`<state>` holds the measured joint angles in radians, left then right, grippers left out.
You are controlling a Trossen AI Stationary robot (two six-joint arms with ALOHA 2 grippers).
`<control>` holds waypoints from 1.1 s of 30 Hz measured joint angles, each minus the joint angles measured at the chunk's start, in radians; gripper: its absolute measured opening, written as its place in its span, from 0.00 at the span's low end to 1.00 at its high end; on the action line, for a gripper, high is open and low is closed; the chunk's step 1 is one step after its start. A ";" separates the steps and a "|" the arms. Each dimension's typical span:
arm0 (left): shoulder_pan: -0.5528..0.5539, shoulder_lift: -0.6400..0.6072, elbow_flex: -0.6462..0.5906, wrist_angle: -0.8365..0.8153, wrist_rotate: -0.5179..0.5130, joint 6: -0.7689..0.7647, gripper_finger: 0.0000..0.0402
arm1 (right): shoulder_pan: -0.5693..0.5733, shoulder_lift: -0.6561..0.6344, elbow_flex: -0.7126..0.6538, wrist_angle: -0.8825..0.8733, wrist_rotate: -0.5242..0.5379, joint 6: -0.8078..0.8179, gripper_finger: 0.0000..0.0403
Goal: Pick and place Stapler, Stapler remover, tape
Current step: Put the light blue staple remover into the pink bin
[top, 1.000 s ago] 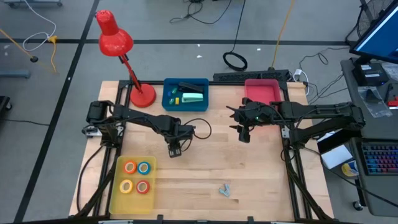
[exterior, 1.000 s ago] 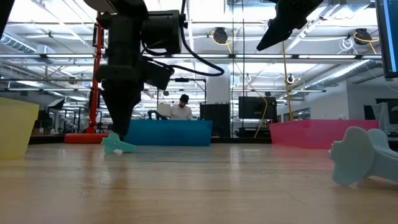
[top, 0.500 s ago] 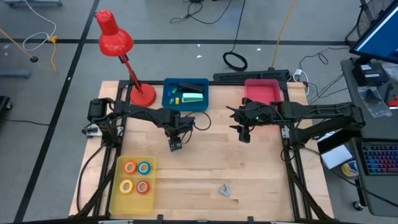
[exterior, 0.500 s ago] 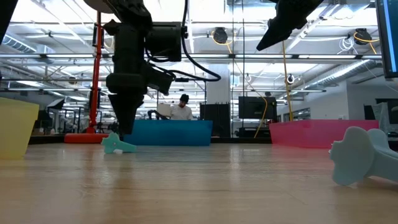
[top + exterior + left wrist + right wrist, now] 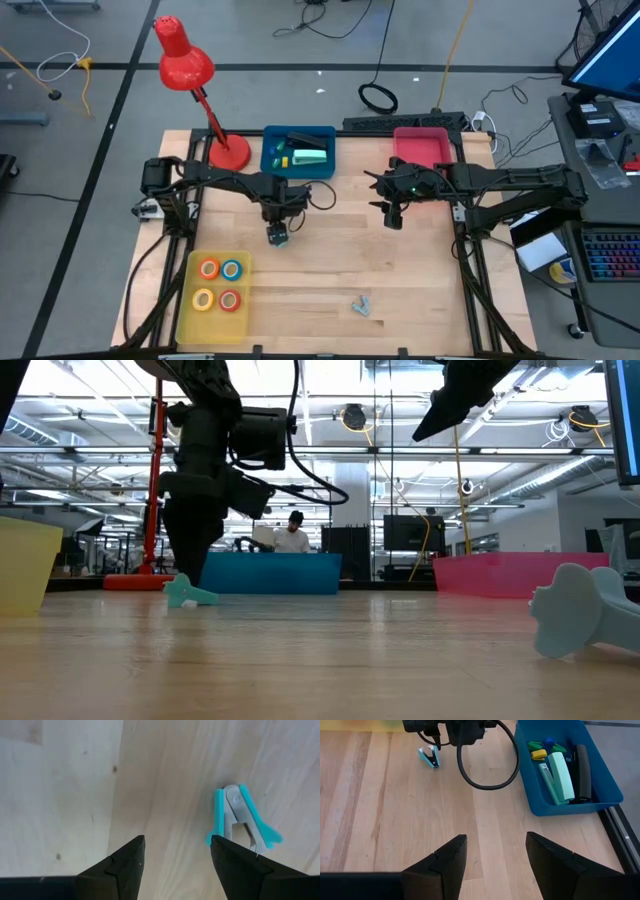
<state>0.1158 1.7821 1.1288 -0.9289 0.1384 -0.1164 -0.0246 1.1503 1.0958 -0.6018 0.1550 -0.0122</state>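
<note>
While both arms hang over the wood table [image 5: 330, 260], nearest the front edge sit a yellow tray [image 5: 181, 300] with the tape [image 5: 220, 284], four rolls lying flat: orange and blue behind, yellow and red in front. Just right of it, near the front edge, a second pale blue staple remover [image 5: 361, 305] lies on bare wood; it looms at the right of the low view [image 5: 585, 608].

Mid-table, the left gripper [image 5: 279, 233] points down with fingers [image 5: 125, 862] apart, holding nothing. Left arm reaches in from its mount at the table's left, elbow bent, wrist turned down. The stapler remover [image 5: 240, 817] lies flat on the wood right by the fingertips, apart from them; teal wings around a grey metal middle, with the long axis running diagonally in the wrist view and its flared end nearer the left gripper. In low view it rests on the table [image 5: 189, 594] beside the left arm's lower end.

Right gripper [image 5: 392, 215] hovers well above the table at centre-right, fingers [image 5: 440, 862] spread, empty, arm stretched in from the right.

Farther back: blue bin [image 5: 268, 165] holds a pale green stapler [image 5: 561, 777], long axis along the bin's length, plus a black bar and small green, blue and yellow bits. Pink bin [image 5: 422, 146] sits to its right, red desk lamp [image 5: 190, 75] on the back-left corner. Beyond, grey floor with cables; low view shows a workshop with a person [image 5: 293, 534] seated far back.
</note>
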 joint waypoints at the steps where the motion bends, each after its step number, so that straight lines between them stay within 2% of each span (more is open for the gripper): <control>1: 0.001 0.000 -0.004 -0.001 0.002 0.003 0.57 | 0.000 0.000 0.000 0.000 0.000 0.000 0.49; 9: 0.033 0.000 -0.007 -0.003 0.009 -0.053 0.57 | 0.000 0.000 0.000 0.000 0.001 0.000 0.49; 20: 0.045 0.000 -0.007 -0.009 0.122 -0.070 0.57 | 0.000 0.000 0.000 0.000 0.001 0.000 0.49; 33: 0.006 0.000 -0.007 -0.004 0.093 -0.079 0.57 | 0.000 0.000 0.000 0.000 0.001 -0.011 0.49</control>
<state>0.1214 1.7817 1.1213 -0.9333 0.2318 -0.1951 -0.0247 1.1503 1.0958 -0.6018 0.1562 -0.0235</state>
